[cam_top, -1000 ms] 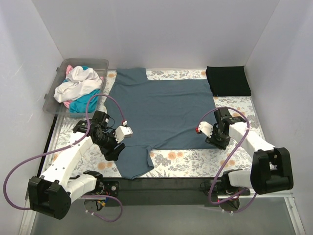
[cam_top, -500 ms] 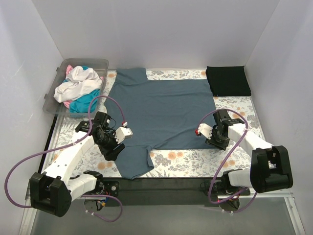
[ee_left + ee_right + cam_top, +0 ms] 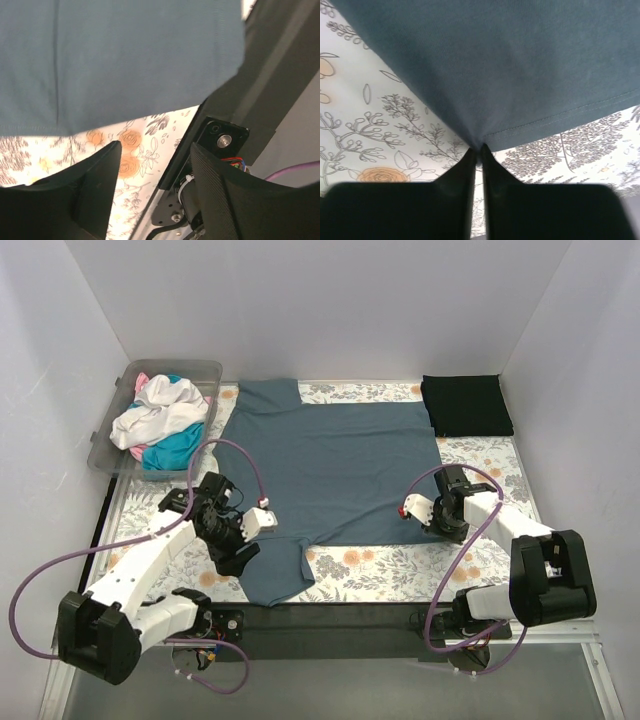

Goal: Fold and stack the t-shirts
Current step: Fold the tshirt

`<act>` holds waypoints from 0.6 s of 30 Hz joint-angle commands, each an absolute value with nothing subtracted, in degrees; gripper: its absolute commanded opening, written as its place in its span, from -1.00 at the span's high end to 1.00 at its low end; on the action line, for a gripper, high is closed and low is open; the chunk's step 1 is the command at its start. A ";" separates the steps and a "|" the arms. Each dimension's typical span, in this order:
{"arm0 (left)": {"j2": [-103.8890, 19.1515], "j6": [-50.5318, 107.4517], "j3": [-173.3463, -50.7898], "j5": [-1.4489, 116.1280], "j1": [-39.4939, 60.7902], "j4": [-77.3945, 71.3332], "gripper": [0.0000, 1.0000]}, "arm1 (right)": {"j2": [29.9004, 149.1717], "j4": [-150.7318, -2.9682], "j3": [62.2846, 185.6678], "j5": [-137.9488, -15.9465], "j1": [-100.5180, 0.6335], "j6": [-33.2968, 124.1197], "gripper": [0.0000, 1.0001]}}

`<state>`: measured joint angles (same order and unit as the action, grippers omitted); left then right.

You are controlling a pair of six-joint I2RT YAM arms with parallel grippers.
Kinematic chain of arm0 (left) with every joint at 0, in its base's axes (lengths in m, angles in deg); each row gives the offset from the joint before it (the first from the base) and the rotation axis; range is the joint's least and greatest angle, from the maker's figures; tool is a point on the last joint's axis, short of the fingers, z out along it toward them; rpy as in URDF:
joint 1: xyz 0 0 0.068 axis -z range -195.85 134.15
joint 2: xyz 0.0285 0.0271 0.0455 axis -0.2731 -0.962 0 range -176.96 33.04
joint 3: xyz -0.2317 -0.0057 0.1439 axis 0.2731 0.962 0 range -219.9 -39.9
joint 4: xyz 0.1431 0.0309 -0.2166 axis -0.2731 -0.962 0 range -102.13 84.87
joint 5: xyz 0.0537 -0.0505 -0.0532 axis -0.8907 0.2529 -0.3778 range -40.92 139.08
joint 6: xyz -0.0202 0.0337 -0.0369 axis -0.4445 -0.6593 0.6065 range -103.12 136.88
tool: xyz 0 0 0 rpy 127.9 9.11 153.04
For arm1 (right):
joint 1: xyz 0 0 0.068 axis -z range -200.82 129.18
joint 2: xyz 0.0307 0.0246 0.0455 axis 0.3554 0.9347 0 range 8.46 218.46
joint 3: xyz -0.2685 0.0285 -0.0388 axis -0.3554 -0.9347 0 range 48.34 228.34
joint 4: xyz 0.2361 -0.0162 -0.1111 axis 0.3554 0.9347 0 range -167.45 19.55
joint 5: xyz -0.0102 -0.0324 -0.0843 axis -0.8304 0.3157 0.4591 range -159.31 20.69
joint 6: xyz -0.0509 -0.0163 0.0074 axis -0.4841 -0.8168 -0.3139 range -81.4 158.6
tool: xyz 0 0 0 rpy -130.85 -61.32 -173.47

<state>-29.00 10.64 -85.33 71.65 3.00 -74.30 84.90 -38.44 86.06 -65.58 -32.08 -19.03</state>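
A large slate blue-grey t-shirt (image 3: 330,465) lies spread flat on the floral table cloth. My right gripper (image 3: 438,530) is at its near right corner. In the right wrist view the gripper (image 3: 479,148) is shut on that corner of the shirt (image 3: 510,60), pinching the hem. My left gripper (image 3: 233,558) hovers by the near left sleeve. In the left wrist view it (image 3: 155,155) is open and empty, with the sleeve (image 3: 125,55) just beyond its fingers (image 3: 95,190). A folded black t-shirt (image 3: 466,405) lies at the back right.
A clear plastic bin (image 3: 205,371) at the back left holds white (image 3: 155,412), teal (image 3: 172,445) and pink shirts in a heap. The floral cloth (image 3: 390,565) shows along the near side. The table's black front edge (image 3: 260,95) lies under my left gripper.
My left gripper has moved a little nearer and to the right, beside the near sleeve. My right gripper has shifted slightly at the shirt's near right corner.
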 commanded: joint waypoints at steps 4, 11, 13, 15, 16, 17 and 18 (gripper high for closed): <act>-24.71 7.13 -81.22 68.60 15.60 -73.08 -0.18 | 87.03 -40.09 86.57 -64.82 -31.89 -18.97 0.97; -26.11 12.38 -75.41 62.62 31.50 -63.59 -0.08 | 86.94 -39.04 88.07 -64.74 -31.89 -18.09 0.97; -26.29 15.20 -74.88 61.74 36.60 -60.16 -0.04 | 87.12 -38.86 88.51 -64.65 -31.89 -17.83 0.97; -26.90 19.40 -74.44 60.69 40.81 -57.45 0.02 | 87.56 -38.77 88.86 -64.65 -31.98 -17.83 0.97; -27.17 19.86 -74.27 60.94 40.92 -57.08 0.04 | 87.73 -38.60 89.21 -64.65 -31.98 -17.74 0.97; -27.43 20.30 -74.09 60.60 40.93 -56.64 0.06 | 87.99 -38.60 89.30 -64.65 -31.98 -17.83 0.97; -27.34 20.66 -73.65 60.07 41.27 -55.59 0.09 | 88.08 -38.60 89.39 -64.65 -31.89 -17.74 0.97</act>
